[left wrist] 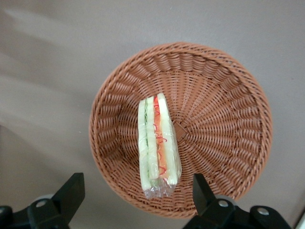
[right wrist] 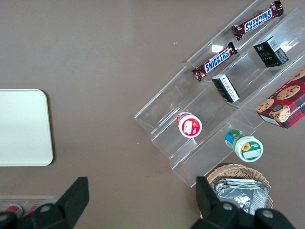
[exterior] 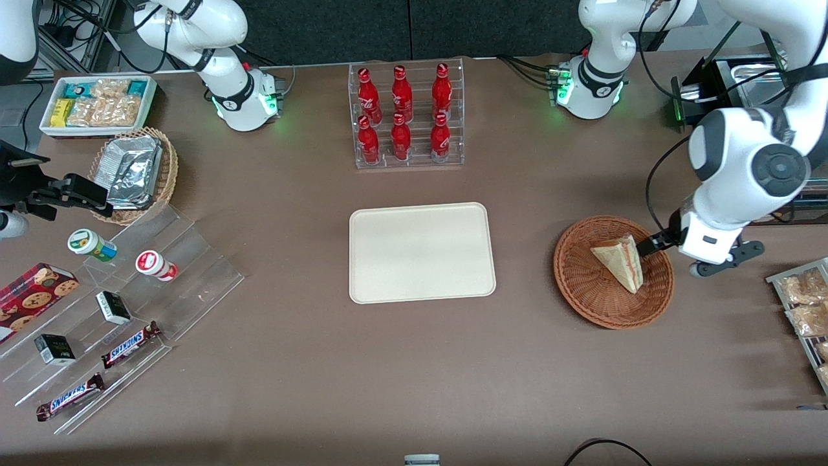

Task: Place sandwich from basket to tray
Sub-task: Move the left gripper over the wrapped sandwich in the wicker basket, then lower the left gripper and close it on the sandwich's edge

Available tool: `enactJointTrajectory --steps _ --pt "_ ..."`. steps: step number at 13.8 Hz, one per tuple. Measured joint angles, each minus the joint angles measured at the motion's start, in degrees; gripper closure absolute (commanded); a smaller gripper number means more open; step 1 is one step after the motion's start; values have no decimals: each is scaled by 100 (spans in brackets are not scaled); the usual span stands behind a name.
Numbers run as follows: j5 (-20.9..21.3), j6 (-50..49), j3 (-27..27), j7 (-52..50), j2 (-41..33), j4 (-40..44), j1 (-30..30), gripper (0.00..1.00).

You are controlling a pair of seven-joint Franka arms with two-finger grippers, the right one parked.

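Observation:
The sandwich point(exterior: 620, 261), a plastic-wrapped wedge of pale bread with red and green filling, lies in the reddish-brown wicker basket point(exterior: 582, 298) toward the working arm's end of the table. In the left wrist view the sandwich point(left wrist: 158, 145) rests cut edge up, off-centre in the basket point(left wrist: 228, 119). My gripper point(exterior: 650, 244) hovers above the basket's rim, open, with nothing between its fingers point(left wrist: 71, 191); the sandwich's wrapped tip lies well below the gripper point(left wrist: 137, 186). The cream tray point(exterior: 420, 252) lies bare at mid-table and also shows as the tray point(right wrist: 21, 126) in the right wrist view.
A clear rack of red bottles point(exterior: 406, 116) stands farther from the front camera than the tray. A stepped acrylic display point(exterior: 129, 310) with candy bars, a tan foil-pack basket point(exterior: 132, 171) and a white snack bin point(exterior: 97, 103) sit toward the parked arm's end. A snack rack point(exterior: 805, 310) is beside the basket.

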Motion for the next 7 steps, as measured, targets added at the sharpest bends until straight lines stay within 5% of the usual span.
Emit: enactJointTrajectory --steps 7 --pt "-128 667 -21 -556 83 -487 -36 0"
